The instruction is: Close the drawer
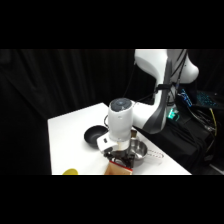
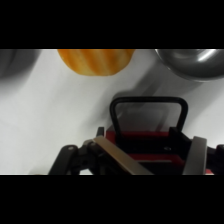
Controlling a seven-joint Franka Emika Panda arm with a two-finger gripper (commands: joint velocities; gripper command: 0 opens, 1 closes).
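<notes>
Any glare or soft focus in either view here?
Side view: soft overall, black backdrop, table brightly lit. Wrist view: glare streak on the metal pot, the orange object blurred, end effector linkage out of focus.

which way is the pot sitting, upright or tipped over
Upright: in the side view the pot stands on the table with its open mouth facing up and its handle sticking out sideways.

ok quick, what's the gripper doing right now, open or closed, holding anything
Gripper: down at the drawer by the table's near edge; it is open and holding nothing.
</notes>
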